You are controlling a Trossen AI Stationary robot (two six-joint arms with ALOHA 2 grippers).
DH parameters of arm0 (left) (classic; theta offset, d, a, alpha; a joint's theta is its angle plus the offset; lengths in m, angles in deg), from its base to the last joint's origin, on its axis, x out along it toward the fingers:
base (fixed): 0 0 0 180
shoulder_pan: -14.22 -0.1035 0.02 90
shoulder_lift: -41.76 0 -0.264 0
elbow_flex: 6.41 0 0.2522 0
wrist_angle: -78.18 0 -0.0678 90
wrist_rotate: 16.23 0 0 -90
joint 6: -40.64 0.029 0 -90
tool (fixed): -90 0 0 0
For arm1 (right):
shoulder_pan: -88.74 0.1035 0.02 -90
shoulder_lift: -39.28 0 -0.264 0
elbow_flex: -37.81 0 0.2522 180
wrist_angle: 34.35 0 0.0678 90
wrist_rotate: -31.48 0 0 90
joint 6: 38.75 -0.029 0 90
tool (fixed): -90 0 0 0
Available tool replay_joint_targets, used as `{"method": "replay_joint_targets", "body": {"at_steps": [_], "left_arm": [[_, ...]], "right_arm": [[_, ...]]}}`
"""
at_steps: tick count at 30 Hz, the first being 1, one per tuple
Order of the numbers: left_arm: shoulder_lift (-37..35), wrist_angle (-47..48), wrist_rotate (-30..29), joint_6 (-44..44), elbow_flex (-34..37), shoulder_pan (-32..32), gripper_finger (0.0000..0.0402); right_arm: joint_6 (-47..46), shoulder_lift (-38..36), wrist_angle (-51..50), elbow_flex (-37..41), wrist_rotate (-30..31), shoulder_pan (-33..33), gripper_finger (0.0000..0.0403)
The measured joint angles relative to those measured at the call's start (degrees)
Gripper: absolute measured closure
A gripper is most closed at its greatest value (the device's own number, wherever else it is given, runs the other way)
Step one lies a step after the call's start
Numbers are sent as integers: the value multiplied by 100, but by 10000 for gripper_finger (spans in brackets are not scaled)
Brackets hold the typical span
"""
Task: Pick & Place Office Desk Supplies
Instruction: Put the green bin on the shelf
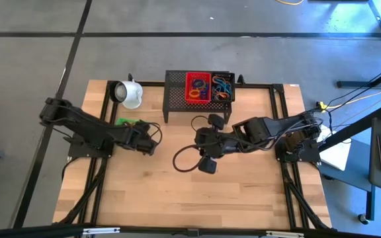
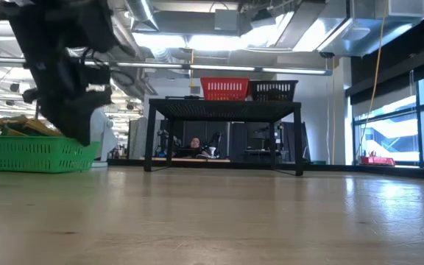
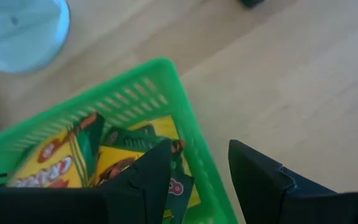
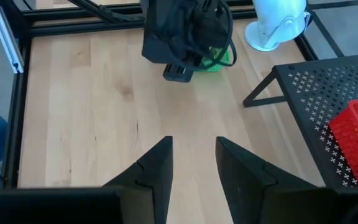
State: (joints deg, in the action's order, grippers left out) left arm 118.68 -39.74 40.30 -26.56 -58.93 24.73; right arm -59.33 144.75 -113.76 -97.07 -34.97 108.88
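Two dark arms work over a wooden table (image 1: 177, 198). The left gripper (image 3: 197, 180) hangs parted and empty over the near rim of one green basket (image 3: 135, 81) holding at least two yellow-and-green crayon boxes (image 3: 55, 165), one finger (image 3: 143, 183) inside the basket and the other outside its wall. The right gripper (image 4: 192, 168), jaws partly apart and holding nothing, hovers over bare wood at the table's middle. On the black mesh rack (image 1: 177, 92) at the far edge sit one red basket (image 1: 198, 86) and one black basket (image 1: 222, 86) of coloured rubber bands (image 1: 221, 87). One white desk lamp stands near the far left corner.
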Motion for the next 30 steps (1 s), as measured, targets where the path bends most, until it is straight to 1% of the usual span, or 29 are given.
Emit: {"method": "replay_joint_targets", "body": {"at_steps": [6, 10, 13, 18, 20, 25, 30], "left_arm": [[338, -324, 366, 333, 67, -128, 248], [536, -536, 541, 665, 70, -124, 263], [605, -665, 667, 934, 72, -94, 293], [588, -665, 848, 1034, 72, 43, 373], [577, -682, 976, 1010, 72, 132, 393], [575, -792, 1236, 947, 65, 518, 399], [578, -850, 1425, 870, -110, 1235, 399]], "right_arm": [[2, 0, -2, 0, 0, 0, 280], [4, 0, 0, 0, 0, 0, 280], [6, 0, -1, 0, 0, 0, 280], [20, 2, -2, 0, 0, 0, 280], [33, 2, -2, 0, 0, 0, 280], [46, 2, -2, 0, 0, 0, 280], [48, 4, -4, 0, 0, 0, 280]]}}
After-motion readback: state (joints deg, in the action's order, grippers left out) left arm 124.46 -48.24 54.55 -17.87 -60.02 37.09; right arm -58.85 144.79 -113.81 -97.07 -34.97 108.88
